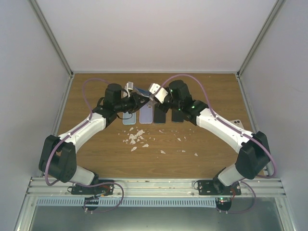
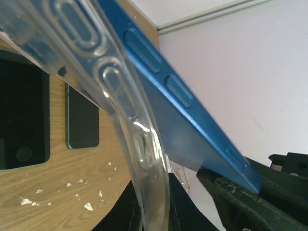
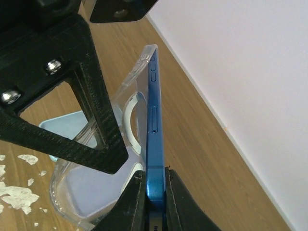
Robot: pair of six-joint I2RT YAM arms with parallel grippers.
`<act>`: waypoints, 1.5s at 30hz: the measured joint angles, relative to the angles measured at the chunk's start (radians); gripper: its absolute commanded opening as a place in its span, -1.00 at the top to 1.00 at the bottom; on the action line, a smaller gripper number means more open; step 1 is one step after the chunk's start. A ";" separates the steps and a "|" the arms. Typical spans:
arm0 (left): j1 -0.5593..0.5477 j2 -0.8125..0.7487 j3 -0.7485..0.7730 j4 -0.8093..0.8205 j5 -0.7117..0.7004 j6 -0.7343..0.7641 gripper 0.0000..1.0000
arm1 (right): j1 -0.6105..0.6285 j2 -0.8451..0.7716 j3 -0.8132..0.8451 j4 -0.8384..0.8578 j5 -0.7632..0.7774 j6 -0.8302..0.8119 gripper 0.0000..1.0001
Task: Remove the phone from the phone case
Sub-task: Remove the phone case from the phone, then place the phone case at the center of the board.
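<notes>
L tool point(image 2: 151, 207) pinches case point(image 2: 137, 125), R tool point(image 3: 155, 192) phone point(image 3: 154, 130)

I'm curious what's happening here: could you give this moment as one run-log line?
left gripper: shut on clear case | right gripper: shut on blue phone | progress: phone partly peeled out, both held above table

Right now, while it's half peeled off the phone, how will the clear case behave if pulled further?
Probably flexible: the clear case bows away from the blue phone. Likely light, being thin and see-through. Its glossy wall may slip in the left end effector.
</notes>
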 measured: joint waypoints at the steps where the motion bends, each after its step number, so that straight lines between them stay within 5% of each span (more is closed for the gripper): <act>1: 0.000 0.000 0.002 -0.010 -0.002 0.010 1.00 | -0.004 0.000 0.000 -0.004 -0.009 0.009 0.99; 8: 0.025 0.003 -0.009 -0.206 -0.107 0.096 1.00 | -0.118 -0.042 0.060 0.003 0.031 0.092 0.99; 14: 0.031 0.003 -0.009 -0.220 -0.130 0.136 1.00 | -0.175 -0.071 0.080 -0.002 0.031 0.148 0.99; 30: 0.055 -0.121 0.009 -0.140 0.029 0.394 1.00 | -0.621 -0.142 0.131 -0.126 -0.653 0.539 0.99; 35: 0.146 -0.159 0.012 -0.140 0.147 0.520 1.00 | -0.732 -0.187 0.127 -0.121 -0.776 0.623 0.99; 45: 0.411 -0.077 0.073 -0.418 0.359 0.886 1.00 | -0.768 -0.286 0.038 -0.109 -0.795 0.618 0.99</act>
